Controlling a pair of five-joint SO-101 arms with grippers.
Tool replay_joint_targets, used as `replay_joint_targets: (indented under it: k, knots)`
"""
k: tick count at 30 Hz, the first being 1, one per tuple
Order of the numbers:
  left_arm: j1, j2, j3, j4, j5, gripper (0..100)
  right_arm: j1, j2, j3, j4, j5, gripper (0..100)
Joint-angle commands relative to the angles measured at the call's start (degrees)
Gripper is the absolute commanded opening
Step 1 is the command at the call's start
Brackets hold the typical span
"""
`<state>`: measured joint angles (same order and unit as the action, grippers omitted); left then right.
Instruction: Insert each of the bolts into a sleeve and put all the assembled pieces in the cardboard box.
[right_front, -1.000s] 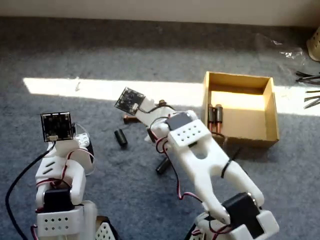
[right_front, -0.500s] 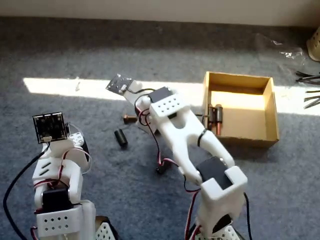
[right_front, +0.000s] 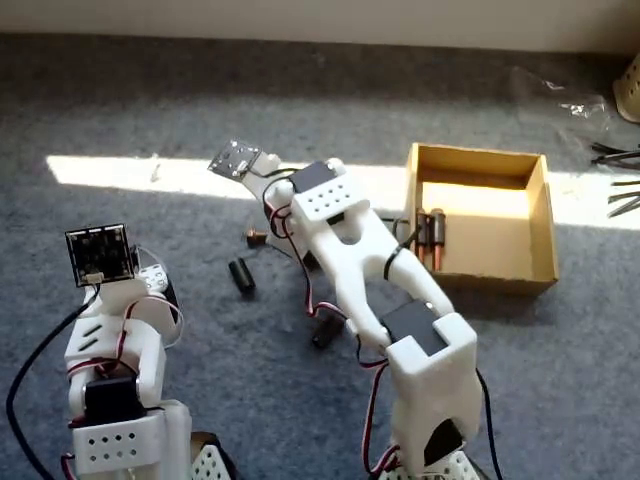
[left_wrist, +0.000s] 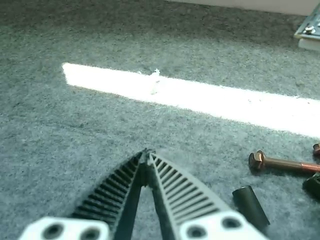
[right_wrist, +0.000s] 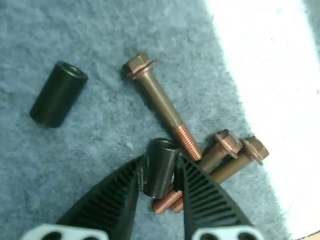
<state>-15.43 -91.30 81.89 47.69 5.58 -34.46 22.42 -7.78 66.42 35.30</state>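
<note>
A black sleeve (right_wrist: 160, 175) stands between the jaws of the right claw (right_wrist: 161, 161), which has not yet closed on it. A long bolt (right_wrist: 160, 105) and two more bolts (right_wrist: 227, 144) lie just beside it on the grey carpet (right_wrist: 75, 160). A second sleeve (right_wrist: 57, 94) lies apart.

The step looks like picking up a sleeve to join with a bolt. Next, a bolt must line up with the sleeve's hole.

The left claw (left_wrist: 147, 156) is pressed together and holds nothing. The cardboard box (right_front: 478, 153), at the middle right of the high view, holds joined pieces (right_front: 430, 240). How many is hard to tell. The claw hides the middles of the two bolts.
</note>
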Motion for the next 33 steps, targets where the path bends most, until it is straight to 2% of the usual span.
replay_joint_targets:
  k: [1,8,20,33]
  knots:
    - [-0.7,-0.6,-0.3,-1.1,0.1,1,0.5,-0.6,-2.5,0.6,1.4,8.2]
    - [-0.7,-0.6,-0.3,-1.1,0.1,1,0.6,0.0,-2.1,1.9,1.4,13.5]
    - [-0.7,-0.6,-0.2,-1.1,-2.4,1,0.4,3.9,-1.5,0.7,1.3,13.5]
    - [-0.7,-0.6,-0.2,-1.1,-2.5,1,0.3,4.7,-0.7,1.5,-2.5,13.4]
